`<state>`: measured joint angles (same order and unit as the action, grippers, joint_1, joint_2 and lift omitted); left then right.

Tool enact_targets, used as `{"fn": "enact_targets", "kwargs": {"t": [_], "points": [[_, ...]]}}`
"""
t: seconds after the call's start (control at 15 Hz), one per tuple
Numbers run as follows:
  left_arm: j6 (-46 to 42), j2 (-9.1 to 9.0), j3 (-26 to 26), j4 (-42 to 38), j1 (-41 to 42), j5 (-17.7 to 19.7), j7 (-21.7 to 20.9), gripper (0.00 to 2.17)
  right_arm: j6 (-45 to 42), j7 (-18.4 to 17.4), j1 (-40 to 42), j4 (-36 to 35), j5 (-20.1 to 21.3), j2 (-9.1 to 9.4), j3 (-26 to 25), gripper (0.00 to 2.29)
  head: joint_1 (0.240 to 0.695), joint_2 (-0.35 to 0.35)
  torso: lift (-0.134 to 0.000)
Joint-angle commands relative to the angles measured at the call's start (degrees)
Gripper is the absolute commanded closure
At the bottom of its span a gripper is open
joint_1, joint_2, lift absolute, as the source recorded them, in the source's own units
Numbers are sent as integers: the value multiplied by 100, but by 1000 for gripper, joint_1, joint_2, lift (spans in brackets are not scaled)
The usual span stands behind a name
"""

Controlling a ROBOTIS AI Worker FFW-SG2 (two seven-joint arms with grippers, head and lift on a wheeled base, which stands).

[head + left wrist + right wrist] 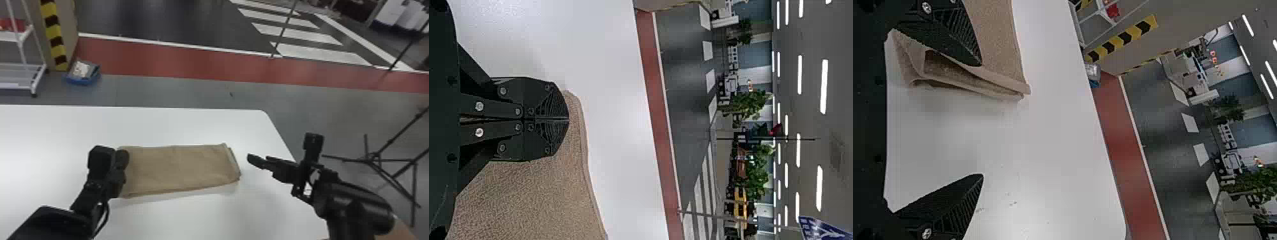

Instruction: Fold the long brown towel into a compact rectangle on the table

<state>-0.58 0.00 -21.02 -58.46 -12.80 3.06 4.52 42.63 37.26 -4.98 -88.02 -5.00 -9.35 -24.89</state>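
Left claw (122, 157) sits over the left end of the brown towel (178, 169) in the head view, and the right claw (257, 158) is just beside its right end. The towel lies flat on the white desk (48, 134) as a long folded strip, its right edge showing uneven layers. It looks partly folded, and the likely next step is to bring one end over. If the left claw drags while the other end is lifted, the strip could twist or wrinkle. That claw hides the left end, so its edge there can't be checked.

In the left wrist view, the left claw's two fingers are pressed together, with cloth beneath and beside them. Whether a bit of towel is pinched, or merely touched, I cannot tell. A missed grip would leave this end behind when the arm lifts. Part of the towel is cut off by the frame.

In the right wrist view, the right claw is spread wide and empty, one finger over the towel and the other over bare desk. The stacked layers gape at this end, so a shallow grip could catch only the top ones and pull the stack apart. Finger height above the cloth is hard to judge.
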Motion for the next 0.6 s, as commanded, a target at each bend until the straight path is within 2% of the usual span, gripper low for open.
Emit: {"fn": "enact_targets", "kwargs": {"t": [0.0,0.2,0.4,0.53], "points": [[-191,-15,28,-526,340,-16,-30,1656,5,1,-425,452,34,-23,300,90,695,-302,-57],[-33,-15,81,-1370,893,-60,-241,1656,-136,1,-926,1085,280,-15,652,164,695,-284,-57],[248,-15,72,-1695,1131,-78,-408,1656,-277,-105,-1128,1428,509,38,950,191,695,-274,-57],[353,-15,63,-1704,1166,-218,-514,1656,-488,-113,-1225,1727,623,82,1012,191,695,-269,-57]]}}
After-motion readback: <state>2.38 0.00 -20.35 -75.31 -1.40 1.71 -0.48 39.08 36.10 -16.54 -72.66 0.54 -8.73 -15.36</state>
